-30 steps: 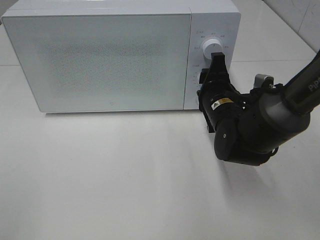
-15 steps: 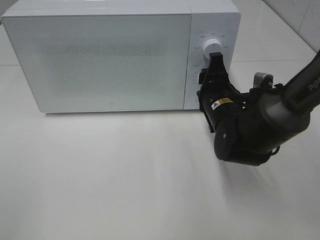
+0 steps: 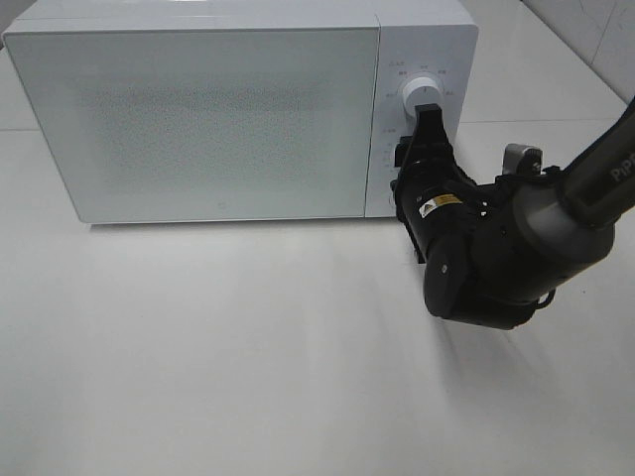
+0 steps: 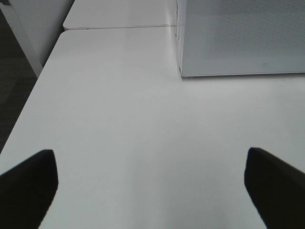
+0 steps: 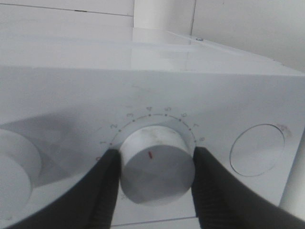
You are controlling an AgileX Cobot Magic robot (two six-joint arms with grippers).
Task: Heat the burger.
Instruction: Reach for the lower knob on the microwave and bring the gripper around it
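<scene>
A white microwave (image 3: 198, 119) stands at the back of a white surface (image 3: 248, 377), its door (image 3: 208, 124) shut and its speckled window giving no view inside. The burger cannot be seen from any camera, so I cannot tell where it is. The right arm (image 3: 585, 188) comes in from the right side of the high view. Its black forearm slopes down to a bulky black wrist (image 3: 476, 268) that hangs just in front of the microwave's right front corner. From there the wrist bends back toward the control panel (image 3: 422, 109). The right jaws point straight at the panel, at the upper knob (image 3: 421, 93), and hide what lies under them in the high view. The right wrist camera shows them half closed on the numbered dial (image 5: 157, 169). One black fingertip (image 5: 107, 186) presses against each side of its round rim. A small red mark on the dial's face sits below the ring of printed digits. A second knob (image 5: 14, 167) shows on one side of the dial and a round push button (image 5: 257, 150) on the other. The left arm is out of the high view. Its own camera looks low across the bare surface toward the microwave's left front corner (image 4: 181, 71). The left jaws are spread wide, their dark tips (image 4: 26, 186) far apart, gripping nothing and well short of the microwave.
</scene>
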